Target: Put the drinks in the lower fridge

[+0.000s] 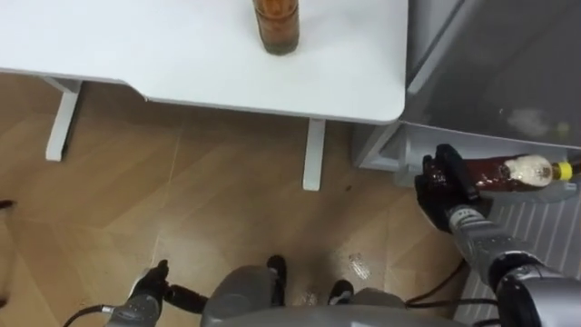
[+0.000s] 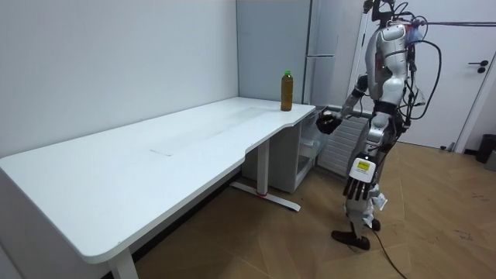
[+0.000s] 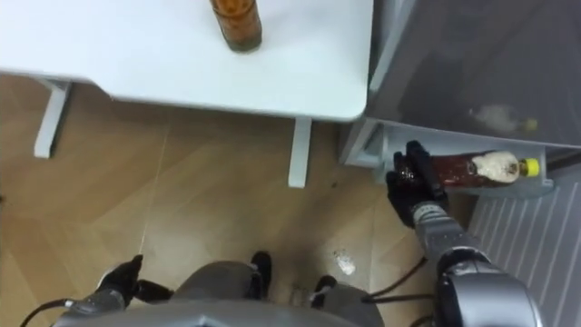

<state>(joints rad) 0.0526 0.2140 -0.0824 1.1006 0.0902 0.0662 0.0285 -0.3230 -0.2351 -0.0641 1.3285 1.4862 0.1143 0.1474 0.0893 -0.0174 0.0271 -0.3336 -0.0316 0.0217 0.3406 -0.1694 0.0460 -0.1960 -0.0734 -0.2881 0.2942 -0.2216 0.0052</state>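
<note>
A bottle of amber drink (image 1: pixel 276 25) stands upright near the white table's (image 1: pixel 163 54) end by the fridge; the room view shows its green cap (image 2: pixel 286 74). My right hand (image 1: pixel 443 193) is shut on the bottom end of a second, dark bottle (image 1: pixel 508 173) with a yellow cap. That bottle lies sideways, cap pointing right, at the opening of the lower fridge (image 1: pixel 386 150). My left hand (image 1: pixel 150 289) hangs at my side with relaxed fingers and holds nothing. I stand on the wood floor in front of the table's end and the grey fridge (image 2: pixel 325 46).
The fridge's grey upper front (image 1: pixel 495 73) rises right of the table. A white ribbed panel (image 1: pixel 545 241) lies below the held bottle. White table legs (image 1: pixel 314 154) stand ahead of my feet. A white door (image 2: pixel 474 70) is behind me.
</note>
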